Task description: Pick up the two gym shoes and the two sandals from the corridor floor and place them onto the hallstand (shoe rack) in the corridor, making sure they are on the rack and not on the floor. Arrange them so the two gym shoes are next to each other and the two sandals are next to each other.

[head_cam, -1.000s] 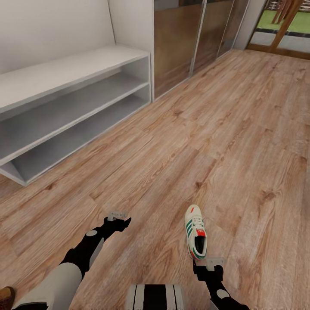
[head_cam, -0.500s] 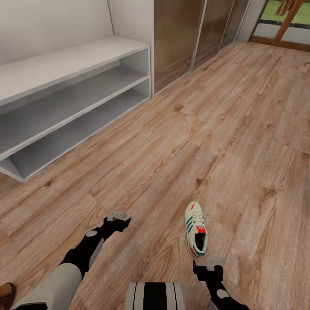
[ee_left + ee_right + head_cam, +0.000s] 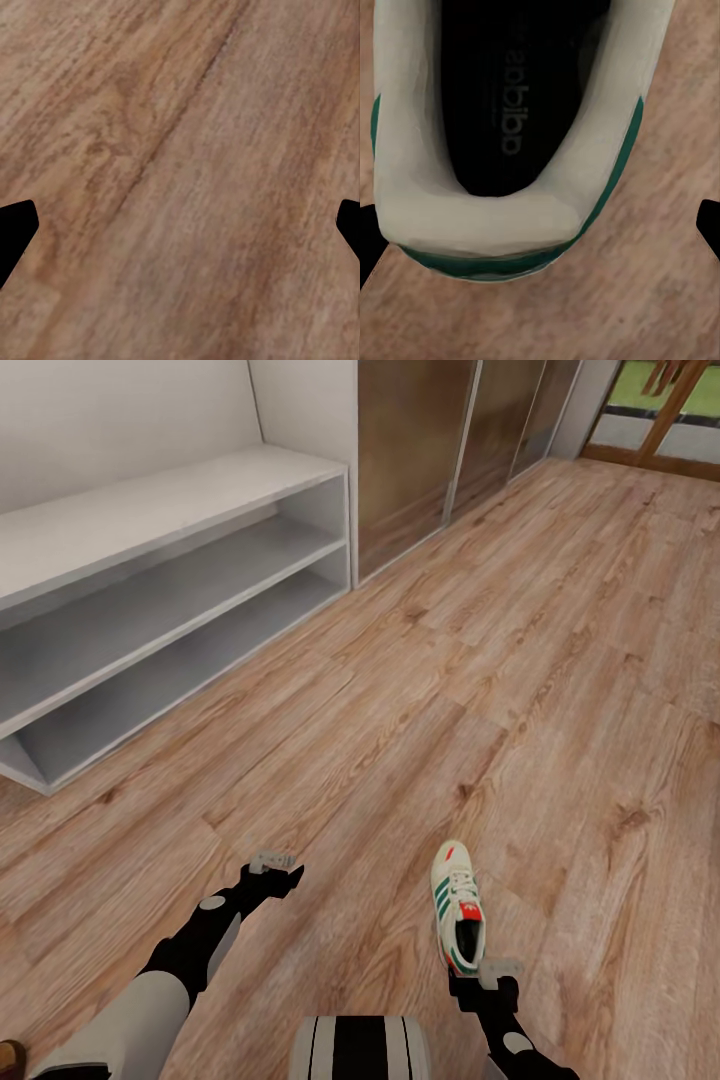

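Note:
One cream-white gym shoe [image 3: 457, 905] with green stripes and a red patch lies on the wood-plank corridor floor [image 3: 560, 660], toe pointing away from me. My right gripper [image 3: 487, 975] hovers open just behind its heel. In the right wrist view the shoe's heel and dark opening [image 3: 510, 127] sit between the widely spread fingertips [image 3: 367, 247]. My left gripper [image 3: 272, 865] is open over bare floor [image 3: 180, 150], holding nothing. The white hallstand [image 3: 150, 520] with two open shelf levels stands at the left. A brown sliver, perhaps a sandal [image 3: 8, 1053], shows at the bottom left corner.
Brown wardrobe doors [image 3: 440, 440] with metal frames run along the wall beyond the hallstand. A doorway [image 3: 660, 410] with green beyond it opens at the far right. Wide floor lies between me and the rack.
The camera has shifted slightly, so the rack and floor sit a little differently in view. The brown thing at the bottom left has slid almost out of the picture. Both arms hold their poses.

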Tool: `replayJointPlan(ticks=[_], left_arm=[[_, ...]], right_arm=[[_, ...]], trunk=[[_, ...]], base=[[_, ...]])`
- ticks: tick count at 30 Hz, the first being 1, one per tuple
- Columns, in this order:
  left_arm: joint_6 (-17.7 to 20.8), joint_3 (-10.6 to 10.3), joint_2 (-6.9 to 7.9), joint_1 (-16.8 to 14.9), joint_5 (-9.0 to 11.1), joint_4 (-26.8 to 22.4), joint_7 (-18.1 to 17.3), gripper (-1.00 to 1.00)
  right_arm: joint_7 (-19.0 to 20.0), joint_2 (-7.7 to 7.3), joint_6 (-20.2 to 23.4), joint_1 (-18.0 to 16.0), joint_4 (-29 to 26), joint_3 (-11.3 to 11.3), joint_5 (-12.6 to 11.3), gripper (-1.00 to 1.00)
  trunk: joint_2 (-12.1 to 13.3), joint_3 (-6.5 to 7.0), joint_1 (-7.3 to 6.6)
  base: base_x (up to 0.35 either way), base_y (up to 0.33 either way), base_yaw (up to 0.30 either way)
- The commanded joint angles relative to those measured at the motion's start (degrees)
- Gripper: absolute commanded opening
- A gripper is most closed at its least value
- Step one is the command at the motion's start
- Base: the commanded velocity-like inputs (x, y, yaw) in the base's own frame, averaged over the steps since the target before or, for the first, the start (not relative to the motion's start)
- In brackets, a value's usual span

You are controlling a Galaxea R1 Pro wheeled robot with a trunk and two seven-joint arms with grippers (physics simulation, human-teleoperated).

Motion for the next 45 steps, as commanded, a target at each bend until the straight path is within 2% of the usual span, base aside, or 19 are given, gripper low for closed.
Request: replayJointPlan(ticks=[1, 45], left_arm=[[-0.1, 0.4, -0.06, 0.0, -0.6, 0.0, -0.4, 1.00], [-0.2, 0.4, -0.08, 0.0, -0.5, 0.0, -0.4, 1.00]], right_arm=[[-0.4, 0.01, -0.1, 0.0, 0.1, 0.2, 0.2, 1.00], [-0.3, -0.07, -0.1, 0.0, 0.1, 0.2, 0.2, 1.00]], trunk=[[0.0, -0.03, 0.00], [0.0, -0.03, 0.00]], base=[[0.061, 0.000, 0.000], [0.017, 0.000, 0.000]])
